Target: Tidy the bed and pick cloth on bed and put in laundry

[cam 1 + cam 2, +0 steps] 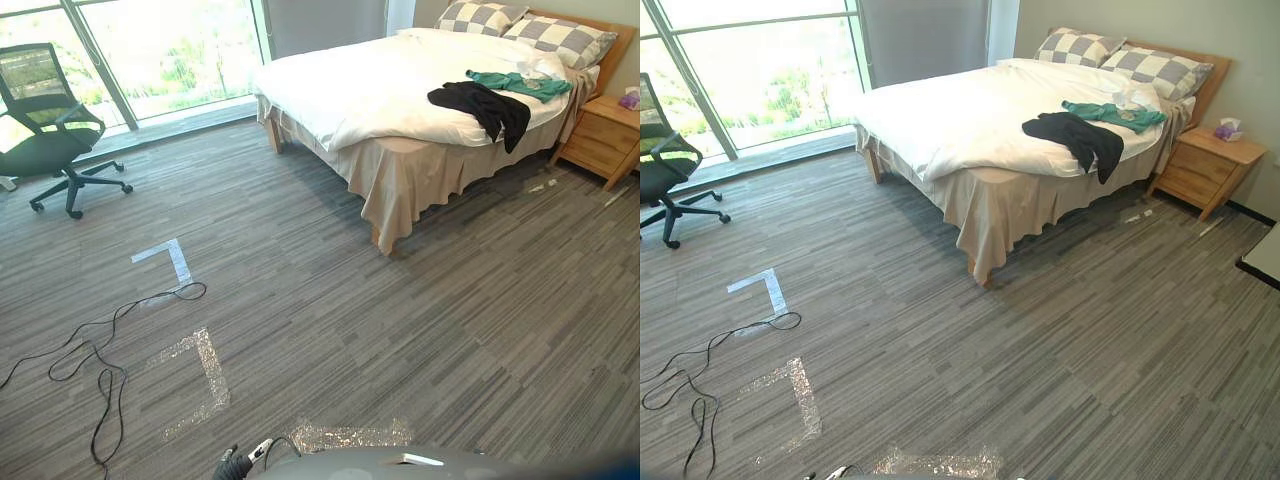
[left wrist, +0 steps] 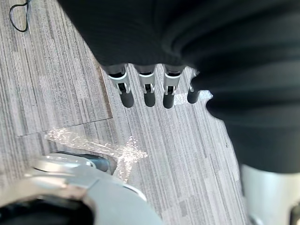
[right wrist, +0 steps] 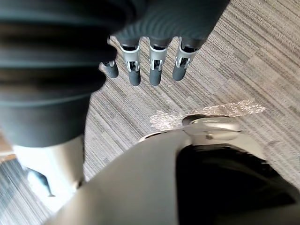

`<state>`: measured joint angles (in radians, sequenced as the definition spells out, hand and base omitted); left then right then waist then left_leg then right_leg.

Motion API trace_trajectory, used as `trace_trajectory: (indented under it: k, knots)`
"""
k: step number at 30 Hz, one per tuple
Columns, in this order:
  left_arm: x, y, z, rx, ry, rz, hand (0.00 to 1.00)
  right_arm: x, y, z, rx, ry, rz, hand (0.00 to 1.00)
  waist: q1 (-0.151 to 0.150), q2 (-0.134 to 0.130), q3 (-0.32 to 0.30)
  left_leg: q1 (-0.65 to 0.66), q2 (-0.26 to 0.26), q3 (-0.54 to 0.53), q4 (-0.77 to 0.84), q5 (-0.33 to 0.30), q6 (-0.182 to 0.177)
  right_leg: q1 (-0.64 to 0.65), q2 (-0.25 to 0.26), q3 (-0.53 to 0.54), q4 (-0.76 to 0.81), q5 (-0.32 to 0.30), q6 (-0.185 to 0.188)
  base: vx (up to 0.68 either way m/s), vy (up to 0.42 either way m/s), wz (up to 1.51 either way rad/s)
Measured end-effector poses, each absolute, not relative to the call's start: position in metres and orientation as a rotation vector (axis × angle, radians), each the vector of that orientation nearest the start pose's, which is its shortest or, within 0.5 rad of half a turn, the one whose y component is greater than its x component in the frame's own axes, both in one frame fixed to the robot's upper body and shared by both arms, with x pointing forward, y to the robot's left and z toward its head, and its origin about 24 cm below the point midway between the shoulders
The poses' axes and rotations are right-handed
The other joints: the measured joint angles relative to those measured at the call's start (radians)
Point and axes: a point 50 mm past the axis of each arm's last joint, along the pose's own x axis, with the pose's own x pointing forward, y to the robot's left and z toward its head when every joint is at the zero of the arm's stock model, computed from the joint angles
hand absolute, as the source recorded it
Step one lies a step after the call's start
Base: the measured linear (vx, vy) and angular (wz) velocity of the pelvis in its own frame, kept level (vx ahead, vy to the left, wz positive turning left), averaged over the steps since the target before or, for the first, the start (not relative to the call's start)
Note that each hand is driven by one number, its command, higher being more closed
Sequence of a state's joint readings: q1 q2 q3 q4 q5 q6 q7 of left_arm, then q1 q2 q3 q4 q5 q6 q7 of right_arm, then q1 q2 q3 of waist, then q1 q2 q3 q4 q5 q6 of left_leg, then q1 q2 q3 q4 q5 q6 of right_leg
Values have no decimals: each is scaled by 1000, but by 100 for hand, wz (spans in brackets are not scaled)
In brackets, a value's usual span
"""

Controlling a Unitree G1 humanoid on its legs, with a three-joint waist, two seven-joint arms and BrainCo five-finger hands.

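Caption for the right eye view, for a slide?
Bedroom: black garment and green garment lie on the white bed beside a wooden nightstand.

A crumpled black cloth (image 1: 482,105) is draped over the side edge of the white-covered bed (image 1: 360,85), and a green cloth (image 1: 520,85) is laid rumpled just beside it.

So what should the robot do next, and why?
Probably walk across the carpet toward the bed. The black cloth and the green cloth lie on it near the pillows, well out of reach. The left hand and the right hand hang open above the carpet, holding nothing.
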<state>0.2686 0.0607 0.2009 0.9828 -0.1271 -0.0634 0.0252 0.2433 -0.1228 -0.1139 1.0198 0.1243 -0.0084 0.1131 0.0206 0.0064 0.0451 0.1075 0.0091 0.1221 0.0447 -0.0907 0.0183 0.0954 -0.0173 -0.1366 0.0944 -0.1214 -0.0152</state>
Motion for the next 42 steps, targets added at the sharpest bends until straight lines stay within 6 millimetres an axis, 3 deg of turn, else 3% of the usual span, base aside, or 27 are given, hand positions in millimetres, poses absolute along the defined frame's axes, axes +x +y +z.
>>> trace_trajectory:
  k: [11,25,28,30,31,32,34,36,37,38,40,41,42]
  knots:
    - [36,208,-165,-99,1166,309,0,36,-210,-166,152,1205,-221,0,6,-4,4,52,-2,26,-29,-10,-25,59,-1,-28,-61,25,39,67,13,-3]
    - [38,208,-165,-100,1195,303,0,35,-211,-166,136,1217,-262,0,21,-6,7,67,-7,39,-62,10,-12,50,-6,-33,-50,15,26,-55,-6,-2]
    - [39,209,-165,-67,1216,278,0,37,-210,-165,149,1207,-300,0,24,-12,17,65,-8,70,-45,-9,-8,-15,-24,-22,85,-57,33,-39,-1,-18]
    - [40,212,-164,-50,1225,268,0,39,-208,-165,168,1193,-325,0,22,-17,36,66,-10,93,-17,-32,0,-57,-44,-16,195,-108,69,-20,-8,-39]
    - [44,213,-164,-37,1227,257,0,40,-207,-165,196,1183,-359,0,24,-25,48,71,-7,122,4,-43,7,-105,-72,-47,312,-134,111,-12,-19,-53]
    - [44,214,-164,-35,1227,258,0,40,-206,-165,214,1179,-376,0,26,-29,54,74,-4,137,12,-48,5,-124,-80,-63,354,-134,111,-2,-33,-66]
    - [44,217,-163,-27,1238,259,0,43,-203,-165,294,1160,-438,0,19,-37,76,91,13,164,40,-71,-5,-154,-109,-145,445,-144,97,20,-70,-45]
    - [48,221,-162,-17,1230,262,0,41,-198,-166,375,1156,-493,0,17,-57,93,98,29,195,86,-109,-31,-147,-155,-249,449,-175,50,84,-124,-48]
    - [49,223,-162,-11,1231,262,0,40,-195,-167,398,1163,-507,0,17,-66,100,100,34,201,107,-125,-43,-126,-159,-278,413,-193,24,124,-183,-38]
    - [46,222,-163,-8,1255,255,0,38,-196,-168,420,1169,-531,0,10,-66,106,107,50,203,118,-134,-55,-90,-130,-303,356,-186,-23,156,-187,-13]
    - [48,217,-165,-10,1265,229,0,40,-202,-167,425,1169,-549,0,-10,-43,117,136,82,202,87,-125,-69,-70,-91,-316,327,-159,23,134,-135,-13]
    - [54,211,-165,-16,1254,214,0,41,-207,-166,430,1161,-567,0,-10,-14,136,164,113,225,62,-120,-76,-94,-86,-323,408,-136,70,56,-92,-33]
    - [57,208,-166,-13,1249,207,0,44,-211,-166,429,1153,-577,0,-13,16,154,182,144,240,55,-121,-79,-138,-101,-342,464,-164,47,78,-103,-36]
